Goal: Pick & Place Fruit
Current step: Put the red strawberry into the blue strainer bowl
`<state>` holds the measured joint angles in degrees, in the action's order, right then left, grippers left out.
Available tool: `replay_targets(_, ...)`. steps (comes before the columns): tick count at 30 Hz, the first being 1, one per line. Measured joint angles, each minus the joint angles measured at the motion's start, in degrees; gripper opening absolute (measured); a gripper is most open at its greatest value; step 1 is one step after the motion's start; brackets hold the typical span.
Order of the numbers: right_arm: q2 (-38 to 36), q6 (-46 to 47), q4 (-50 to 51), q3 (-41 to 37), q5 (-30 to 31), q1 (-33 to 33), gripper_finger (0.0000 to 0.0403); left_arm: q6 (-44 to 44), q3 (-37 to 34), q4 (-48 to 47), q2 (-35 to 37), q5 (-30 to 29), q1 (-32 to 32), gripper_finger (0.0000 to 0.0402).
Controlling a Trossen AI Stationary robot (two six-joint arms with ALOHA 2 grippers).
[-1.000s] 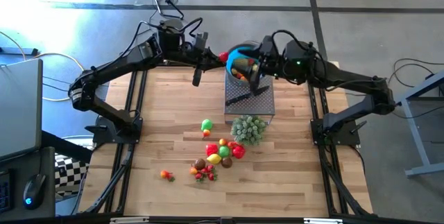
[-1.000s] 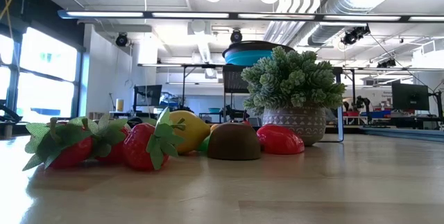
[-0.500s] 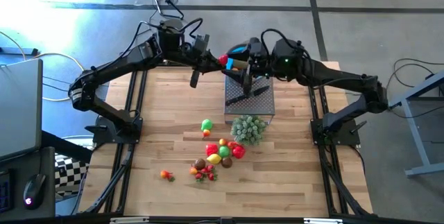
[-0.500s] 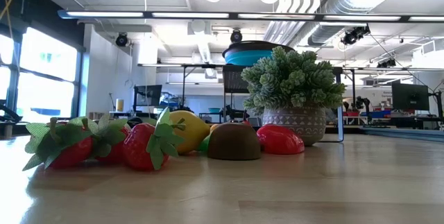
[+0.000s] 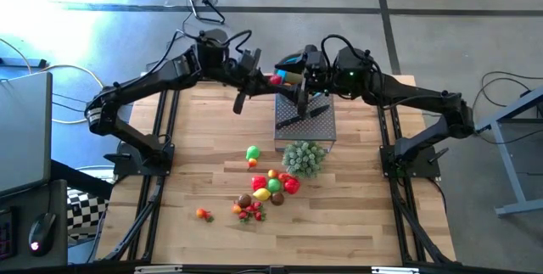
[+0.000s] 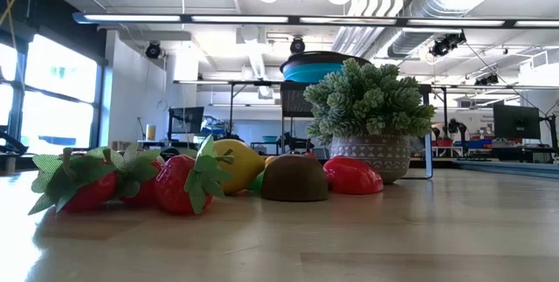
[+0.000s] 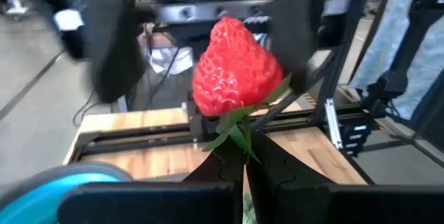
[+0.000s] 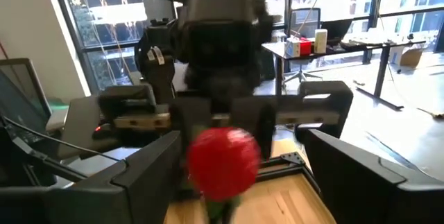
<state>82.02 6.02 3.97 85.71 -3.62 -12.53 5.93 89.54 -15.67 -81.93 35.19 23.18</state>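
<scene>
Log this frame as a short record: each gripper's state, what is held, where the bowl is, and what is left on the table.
left gripper: shut on red toy strawberry, by its green leaves
right gripper: open, facing the strawberry
blue bowl: on perforated grey stand, mostly hidden by grippers
remaining: cluster of small toy fruits on wooden table

Left gripper (image 5: 273, 79): at the far edge of the table (image 5: 356, 215), shut on the leaves of a strawberry (image 7: 234, 77), just left of the bowl (image 5: 293, 59).
Right gripper (image 5: 297, 77): facing the left one from the right, fingers spread, the strawberry between the two grippers.
Bowl: on the raised stand (image 5: 305, 121) at the far middle of the table.
Knife (image 5: 299, 118): lying on the stand, nearer than the bowl.
Potted plant (image 5: 304, 157): on the table just in front of the stand.
Fruit pile (image 5: 270, 187): in front of and left of the plant.
Lone fruit (image 5: 204, 215): left of the pile, apart.
</scene>
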Motion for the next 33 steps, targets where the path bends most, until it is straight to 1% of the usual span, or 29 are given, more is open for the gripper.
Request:
replay_targets(1, 0.0, 0.0, -0.08, 0.0, -0.04, 0.0, 0.0298, 0.05, 0.0, 0.74, 0.0, -0.24, -0.41, 0.0)
replay_targets(4, 0.0, 0.0, -0.17, 0.0, -1.73, 0.0, 0.0292, 0.12, 0.02, 2.13, -0.16, -3.81, -1.66, 0.0)
replay_targets(6, 0.0, 0.17, -0.17, 0.0, -2.5, 0.02, 0.0284, 0.16, 0.02, 2.18, -0.31, -5.15, -1.86, 0.0)
replay_targets(21, 0.0, 0.17, -0.39, 0.0, -2.53, 0.15, 0.0196, -0.41, 0.02, 1.3, -0.26, -5.41, -1.84, 0.0001)
replay_targets(28, 0.0, -0.07, -0.42, 0.0, -2.49, 0.15, 0.0146, -0.36, 0.02, 0.05, -0.26, -7.62, -1.84, 0.0001)
replay_targets(31, 0.0, -0.11, -0.42, 0.0, -2.49, 0.15, 0.0133, -0.36, 0.02, 0.05, -0.26, -7.72, -1.84, 0.0001)
replay_targets(33, 0.0, -0.13, -0.39, 0.0, -2.49, 0.15, 0.0134, -0.36, 0.02, 0.05, -0.26, -7.72, -1.84, 0.0001)
